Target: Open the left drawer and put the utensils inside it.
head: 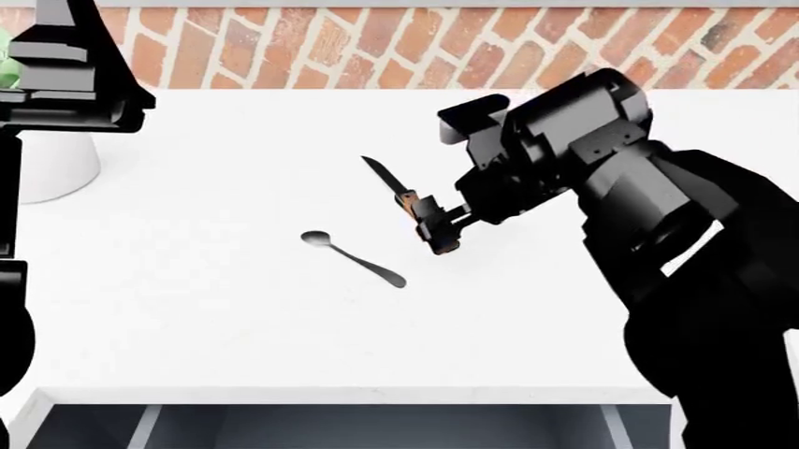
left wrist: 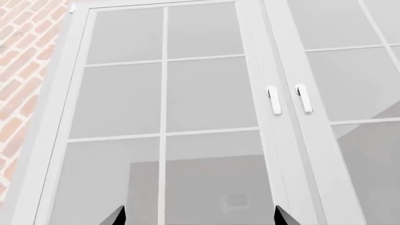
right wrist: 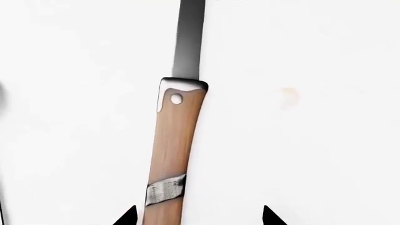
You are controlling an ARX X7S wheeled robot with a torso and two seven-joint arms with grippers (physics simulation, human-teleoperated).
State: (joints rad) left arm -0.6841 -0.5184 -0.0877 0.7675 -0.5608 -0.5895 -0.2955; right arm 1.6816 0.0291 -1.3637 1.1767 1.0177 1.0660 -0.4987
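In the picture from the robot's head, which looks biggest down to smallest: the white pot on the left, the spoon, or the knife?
1. White pot, clearly largest, though partly cut off and hidden.
2. Knife: longer than the spoon; the right gripper hides part of the knife's handle, but not its end.
3. Spoon.

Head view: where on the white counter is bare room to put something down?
Bare counter lies between the spoon and the open drawer, and between the white pot and the spoon. It is crowded around the knife, under the right gripper.
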